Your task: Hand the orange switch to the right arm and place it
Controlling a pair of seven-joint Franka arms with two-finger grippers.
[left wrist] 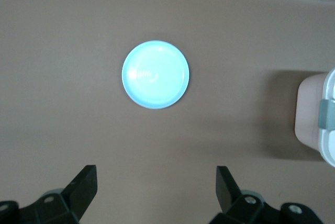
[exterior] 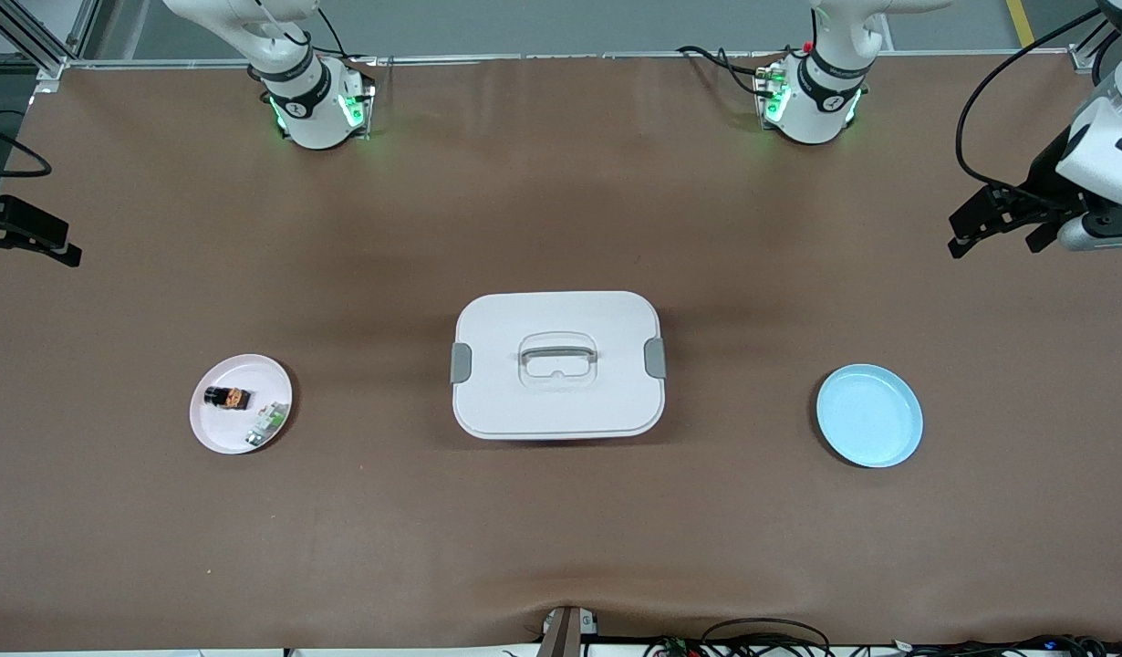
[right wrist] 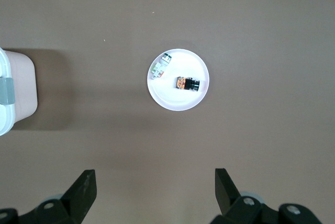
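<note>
Two plates on the brown table: one pink plate toward the right arm's end from the white lidded box, one blue plate toward the left arm's end from it. One box. On the pink plate, one orange switch and one white-and-green component. Two arms, two grippers.

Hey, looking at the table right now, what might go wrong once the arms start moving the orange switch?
The orange switch is tiny and lies close to a white-and-green component on the pink plate, so a grasp might catch the wrong part or nudge the plate. Both the left gripper and the right gripper are open and away from it. A handover of something so small could drop it, perhaps onto the white box.
</note>
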